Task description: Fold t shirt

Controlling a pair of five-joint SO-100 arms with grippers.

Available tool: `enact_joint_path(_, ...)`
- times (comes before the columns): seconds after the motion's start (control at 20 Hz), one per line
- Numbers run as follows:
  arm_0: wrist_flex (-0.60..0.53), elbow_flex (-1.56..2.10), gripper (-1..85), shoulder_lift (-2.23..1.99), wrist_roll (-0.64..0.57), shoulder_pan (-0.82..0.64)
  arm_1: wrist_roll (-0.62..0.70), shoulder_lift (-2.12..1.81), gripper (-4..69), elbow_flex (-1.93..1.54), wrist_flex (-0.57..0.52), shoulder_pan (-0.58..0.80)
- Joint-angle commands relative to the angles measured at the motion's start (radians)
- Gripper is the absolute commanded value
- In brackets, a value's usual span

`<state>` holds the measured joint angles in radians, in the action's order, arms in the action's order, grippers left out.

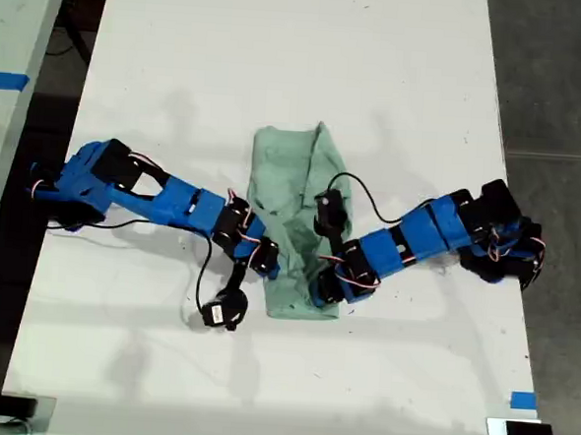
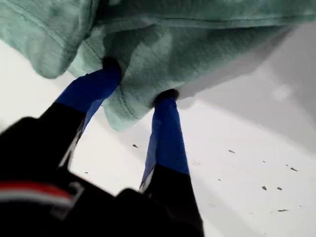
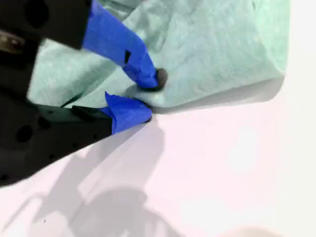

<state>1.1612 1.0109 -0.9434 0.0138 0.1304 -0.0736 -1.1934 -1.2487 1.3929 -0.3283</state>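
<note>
- Blue pincer tips of my first gripper (image 2: 136,81) pinch the t shirt's (image 2: 197,44) edge.
- My second gripper (image 3: 148,96) likewise pinches cloth at its hem.
- On the tabletop (image 1: 280,59), the t shirt (image 1: 293,178) lies between both arms as a narrow strip: sides apparently folded, lengthwise fold remaining.

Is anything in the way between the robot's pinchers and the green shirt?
No. Nothing visible sits between them: my first gripper and my second gripper both already have their tips against the t shirt. The white table around it looks bare.
</note>
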Motion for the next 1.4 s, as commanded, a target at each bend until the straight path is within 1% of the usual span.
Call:
enact_joint_path(0.0,-0.008,-0.038,-0.3,-0.041,-0.014,0.003,0.0,-0.009,3.9,0.081,0.012,-0.017)
enact_joint_path(0.05,-0.002,-0.038,-0.3,-0.052,-0.014,0.006,-0.005,-0.012,0.8,0.083,0.011,-0.02)
enact_joint_path(0.15,0.005,-0.038,-0.3,-0.089,-0.014,0.014,0.006,-0.012,0.8,0.114,0.012,-0.025)
enact_joint_path(0.3,0.011,-0.038,-0.3,-0.186,-0.014,0.021,0.043,-0.018,0.8,0.275,0.075,-0.026)
enact_joint_path(0.5,0.018,-0.028,-0.3,-0.334,-0.046,-0.017,0.133,-0.147,0.8,0.304,0.061,0.043)
enact_joint_path(0.65,0.048,-0.002,-0.3,-0.44,-0.083,-0.075,0.209,-0.256,0.8,0.273,0.051,0.13)
enact_joint_path(0.75,0.095,0.026,-0.3,-0.494,-0.103,-0.126,0.253,-0.331,0.8,0.244,0.052,0.198)
enact_joint_path(0.85,0.143,0.046,-0.3,-0.545,-0.129,-0.186,0.308,-0.402,0.8,0.227,0.063,0.273)
enact_joint_path(1.0,0.181,0.103,-0.3,-0.63,-0.173,-0.29,0.391,-0.5,0.8,0.175,0.069,0.394)
enact_joint_path(1.2,0.222,0.143,-0.3,-0.66,-0.245,-0.443,0.532,-0.554,0.8,0.115,0.025,0.569)
enact_joint_path(1.3,0.232,0.161,-0.3,-0.653,-0.275,-0.511,0.591,-0.555,0.8,0.061,-0.025,0.655)
enact_joint_path(1.35,0.233,0.169,-0.3,-0.646,-0.291,-0.543,0.626,-0.555,0.8,0.023,-0.067,0.692)
